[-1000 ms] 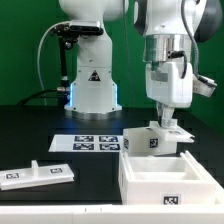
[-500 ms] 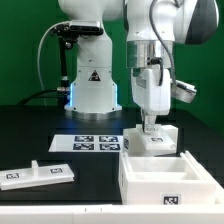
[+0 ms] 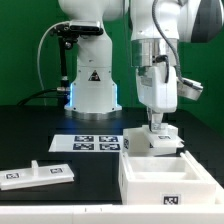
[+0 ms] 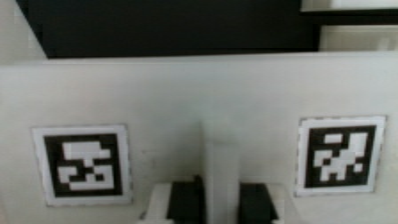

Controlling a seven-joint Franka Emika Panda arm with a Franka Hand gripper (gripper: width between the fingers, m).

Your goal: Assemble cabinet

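The cabinet is in separate white parts. A small white box piece (image 3: 152,141) with tags stands behind a large open white box (image 3: 165,176). My gripper (image 3: 156,125) holds a separate flat panel at the small piece. In the wrist view my gripper (image 4: 214,202) has its dark fingers (image 4: 178,204) close together on either side of a thin upright ridge of this panel (image 4: 196,100). One black-and-white tag (image 4: 84,163) lies on each side of the ridge. A flat white panel (image 3: 35,175) with tags lies at the exterior view's left.
The marker board (image 3: 95,143) lies flat on the black table in front of the white robot base (image 3: 95,85). The open box stands directly in front of the gripped piece, near the table's front edge. A green wall closes the back.
The wrist has turned and moved a little toward the exterior view's left with the held panel, which now sits at a slightly different angle. The fingers stayed shut throughout.
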